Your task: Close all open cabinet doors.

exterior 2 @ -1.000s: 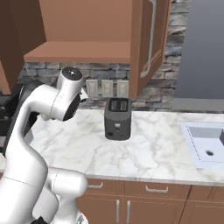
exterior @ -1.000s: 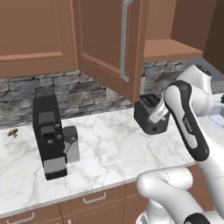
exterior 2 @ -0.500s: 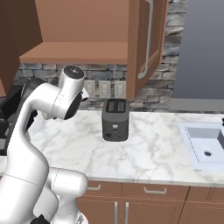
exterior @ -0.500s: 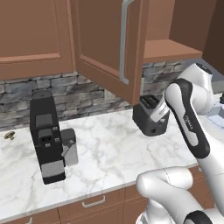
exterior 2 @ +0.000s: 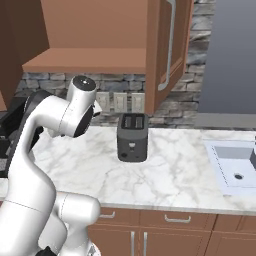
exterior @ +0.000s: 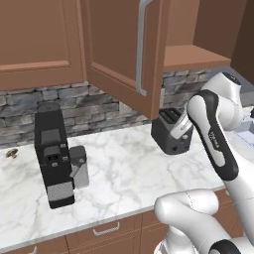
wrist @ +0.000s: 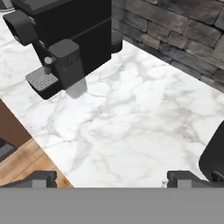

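Observation:
A reddish-brown cabinet door [exterior: 124, 54] with a long silver bar handle [exterior: 141, 47] stands swung out over the counter. The same open door [exterior 2: 161, 55] shows at the right of the bare cabinet shelf [exterior 2: 85, 60]. A darker panel [exterior: 244, 34] at the other side of the opening looks like a second door swung out, seen again as the panel [exterior 2: 10, 45]. The door [exterior: 34, 39] further left is shut flat. My gripper [wrist: 111, 179] hangs open over the marble counter, well below the doors, its fingertips [wrist: 43, 177] wide apart with nothing between them.
A black toaster [exterior: 171, 131] stands on the counter under the open door. A black coffee machine [exterior: 52, 154] sits to the left, also the coffee machine [wrist: 65, 39] ahead of the hand. A sink [exterior 2: 235, 165] lies at the far right. Stone backsplash runs behind.
The whole picture has drifted slightly in both base views. The arm keeps about the same pose and the doors stand open as before.

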